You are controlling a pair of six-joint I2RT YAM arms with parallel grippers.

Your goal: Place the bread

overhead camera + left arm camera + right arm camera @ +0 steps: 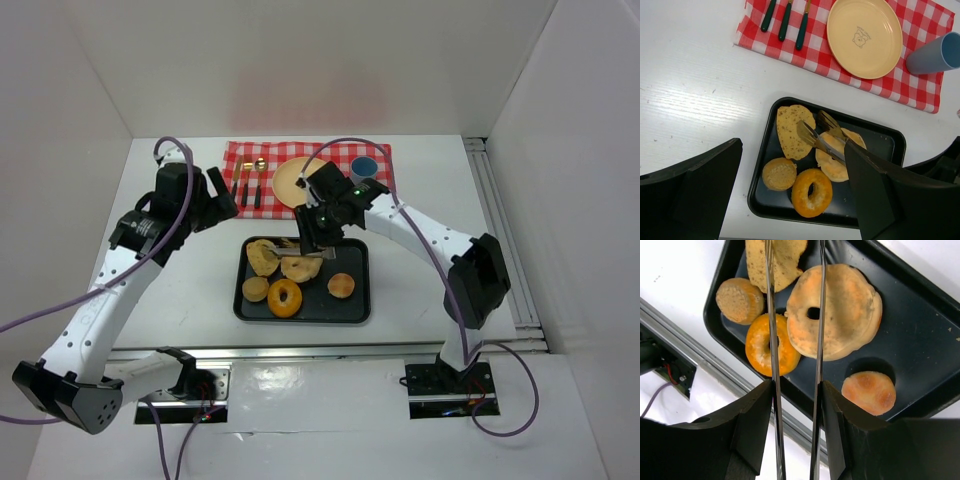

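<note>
Pickup seems in hand, nothing on the plate yet. On the counter [420, 285], the black tray [890, 136] holds five breads; the yellow plate [865, 37] beyond is bare. The left pincer [222, 196] hangs spread. The right pincer [796, 436] pinches tongs [809, 134], tips apart over the pale ring bread [840, 310] and flat slice [789, 125]; next they need lowering and squeezing around one

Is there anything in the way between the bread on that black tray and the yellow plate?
Nothing visible. Between the tray and the plate there is only bare table and the checkered cloth's edge. The cutlery lies left of the plate, the cup right of it. The right gripper's tongs slant over the bread.
</note>
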